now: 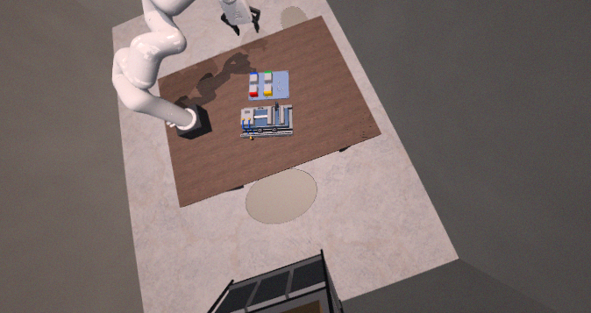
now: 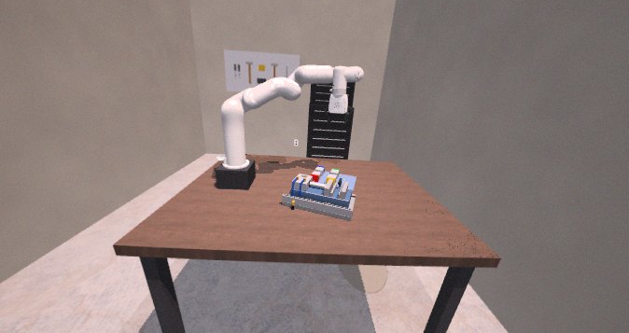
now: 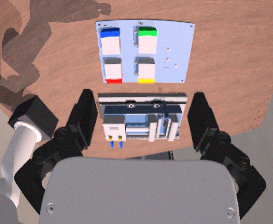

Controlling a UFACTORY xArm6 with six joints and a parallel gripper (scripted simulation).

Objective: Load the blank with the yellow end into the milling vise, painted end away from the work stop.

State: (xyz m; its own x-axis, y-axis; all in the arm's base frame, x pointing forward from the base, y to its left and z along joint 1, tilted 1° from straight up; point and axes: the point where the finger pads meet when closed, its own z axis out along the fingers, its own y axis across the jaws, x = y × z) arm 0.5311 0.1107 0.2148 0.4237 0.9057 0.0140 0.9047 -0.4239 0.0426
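The yellow-ended blank [image 1: 267, 89] [image 2: 330, 178] [image 3: 145, 70] lies on the light blue infeed plate [image 1: 281, 87] [image 3: 177, 46], at the middle of the edge nearest the vise. Red-ended [image 1: 253, 89] [image 3: 114, 70], blue-ended [image 1: 253, 77] [image 3: 110, 39] and green-ended [image 1: 267, 76] [image 3: 147, 36] blanks lie beside it on the plate. The milling vise [image 1: 267, 121] [image 2: 322, 191] [image 3: 143, 121] stands next to the plate, its hose side towards the robot base. Nothing lies between its jaws. My gripper [image 1: 246, 27] [image 3: 143, 102] is open and empty, high above the table and pointing down.
The wooden table [image 1: 219, 168] [image 2: 261, 226] carries the black robot base [image 1: 194, 123] [image 2: 234, 174]. A black tool cabinet [image 2: 328, 134] stands behind the table. Another dark cabinet [image 1: 281, 287] stands on the floor at the near end.
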